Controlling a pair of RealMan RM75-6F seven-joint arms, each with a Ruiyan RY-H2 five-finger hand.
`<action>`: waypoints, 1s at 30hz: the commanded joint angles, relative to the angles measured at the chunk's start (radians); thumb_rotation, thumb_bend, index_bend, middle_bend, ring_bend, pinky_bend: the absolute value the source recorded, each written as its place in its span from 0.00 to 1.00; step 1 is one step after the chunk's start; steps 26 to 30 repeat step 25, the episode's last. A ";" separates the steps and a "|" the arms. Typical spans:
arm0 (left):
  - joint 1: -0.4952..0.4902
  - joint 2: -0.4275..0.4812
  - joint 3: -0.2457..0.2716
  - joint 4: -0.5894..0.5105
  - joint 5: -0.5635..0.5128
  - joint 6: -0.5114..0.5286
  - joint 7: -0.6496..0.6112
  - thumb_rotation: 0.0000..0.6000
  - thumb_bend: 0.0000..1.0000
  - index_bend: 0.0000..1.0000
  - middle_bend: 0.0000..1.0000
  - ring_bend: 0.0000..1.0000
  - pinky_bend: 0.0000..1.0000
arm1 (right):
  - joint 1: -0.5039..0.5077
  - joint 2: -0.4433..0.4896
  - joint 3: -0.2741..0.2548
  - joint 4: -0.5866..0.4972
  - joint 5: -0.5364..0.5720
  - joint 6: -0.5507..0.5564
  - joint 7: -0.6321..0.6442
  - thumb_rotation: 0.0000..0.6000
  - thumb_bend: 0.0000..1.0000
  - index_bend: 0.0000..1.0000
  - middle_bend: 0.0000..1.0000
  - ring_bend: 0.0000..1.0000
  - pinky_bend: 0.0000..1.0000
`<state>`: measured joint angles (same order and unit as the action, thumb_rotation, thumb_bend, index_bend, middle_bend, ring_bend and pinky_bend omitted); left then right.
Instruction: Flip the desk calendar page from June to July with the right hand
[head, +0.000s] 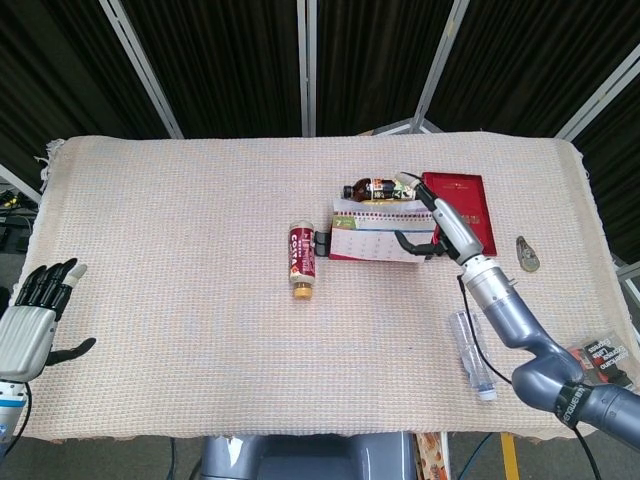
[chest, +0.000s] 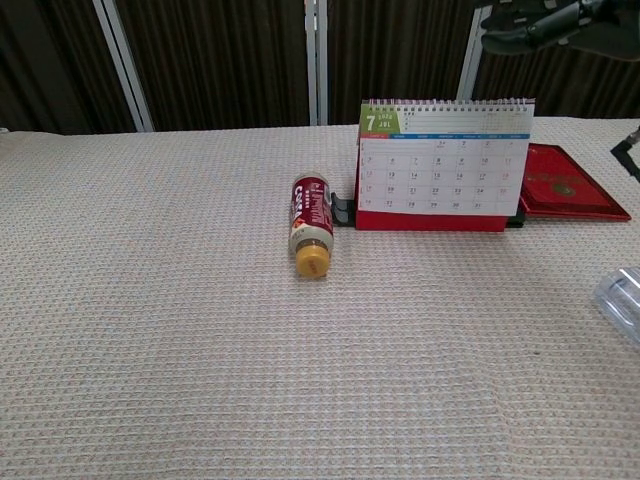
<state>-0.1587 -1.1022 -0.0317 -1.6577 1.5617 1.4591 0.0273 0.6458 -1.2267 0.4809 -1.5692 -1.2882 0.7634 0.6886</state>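
From the head view, your right hand (head: 432, 222) hovers over the desk calendar (head: 372, 241) at mid-table, fingers apart and gripping nothing, apparently because the page is over. Your left hand (head: 35, 318) idles open near the table's near-left corner. From the chest view, the calendar stands upright showing July, so the flip looks done.
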 joint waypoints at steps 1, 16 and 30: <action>0.000 -0.001 0.000 0.002 -0.001 0.000 0.000 1.00 0.00 0.00 0.00 0.00 0.00 | -0.037 0.050 -0.008 -0.051 -0.049 0.054 0.027 1.00 0.37 0.09 0.01 0.00 0.00; 0.008 -0.012 0.011 0.012 0.005 0.005 0.036 1.00 0.00 0.00 0.00 0.00 0.00 | -0.325 0.128 -0.302 0.057 -0.351 0.456 -0.362 1.00 0.27 0.00 0.00 0.00 0.00; 0.007 -0.034 0.012 0.026 -0.007 -0.007 0.072 1.00 0.00 0.00 0.00 0.00 0.00 | -0.479 0.032 -0.390 0.240 -0.401 0.718 -0.548 1.00 0.26 0.00 0.00 0.00 0.00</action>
